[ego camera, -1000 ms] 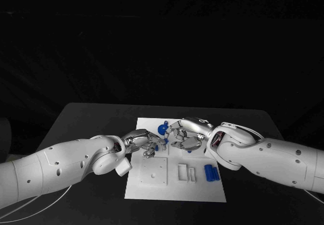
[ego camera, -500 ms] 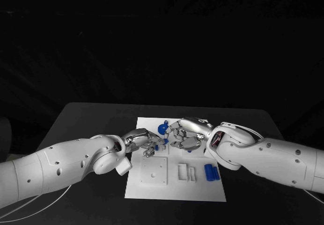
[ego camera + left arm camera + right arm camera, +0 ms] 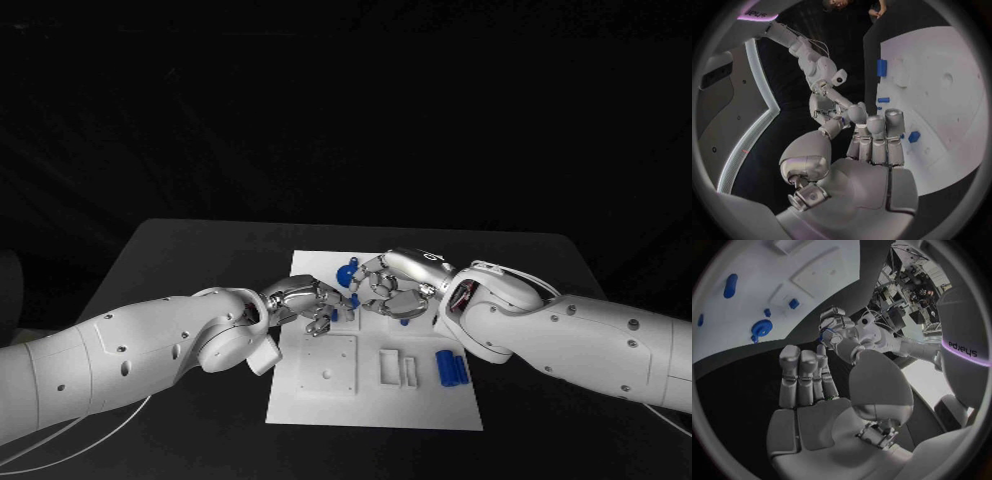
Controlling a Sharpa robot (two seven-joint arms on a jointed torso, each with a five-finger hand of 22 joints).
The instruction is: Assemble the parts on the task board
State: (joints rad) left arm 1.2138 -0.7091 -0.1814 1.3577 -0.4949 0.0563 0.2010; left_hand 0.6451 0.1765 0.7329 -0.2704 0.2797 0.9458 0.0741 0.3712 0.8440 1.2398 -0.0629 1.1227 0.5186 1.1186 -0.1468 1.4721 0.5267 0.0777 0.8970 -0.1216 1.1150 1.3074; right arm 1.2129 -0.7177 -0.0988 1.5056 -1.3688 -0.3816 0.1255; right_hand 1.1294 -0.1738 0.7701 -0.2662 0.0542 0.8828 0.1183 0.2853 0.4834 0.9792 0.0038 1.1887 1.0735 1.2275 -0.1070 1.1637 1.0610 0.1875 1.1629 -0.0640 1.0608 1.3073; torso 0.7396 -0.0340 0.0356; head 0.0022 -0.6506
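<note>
The white task board (image 3: 369, 398) lies mid-table. My left hand (image 3: 304, 300) and right hand (image 3: 392, 286) meet fingertip to fingertip just above its far half. A small blue part (image 3: 842, 120) sits where the fingertips meet. The left hand (image 3: 873, 145) pinches it between thumb and a finger, and its other fingers are curled. The right hand (image 3: 807, 375) has its fingertips at the same small blue part (image 3: 822, 333); whether it grips is unclear. A round blue part (image 3: 346, 272) lies on the board behind the hands. Two blue cylinders (image 3: 451, 368) lie at the board's right.
A raised square plate (image 3: 329, 366) and a slotted white block (image 3: 397, 366) stand on the board's near half. Small blue pieces (image 3: 793, 303) dot the board (image 3: 767, 270) under the hands. A cable (image 3: 87, 428) trails on the black table at the near left.
The right hand has edged very slightly toward the left hand. Otherwise both arms and the parts on the board stand as before.
</note>
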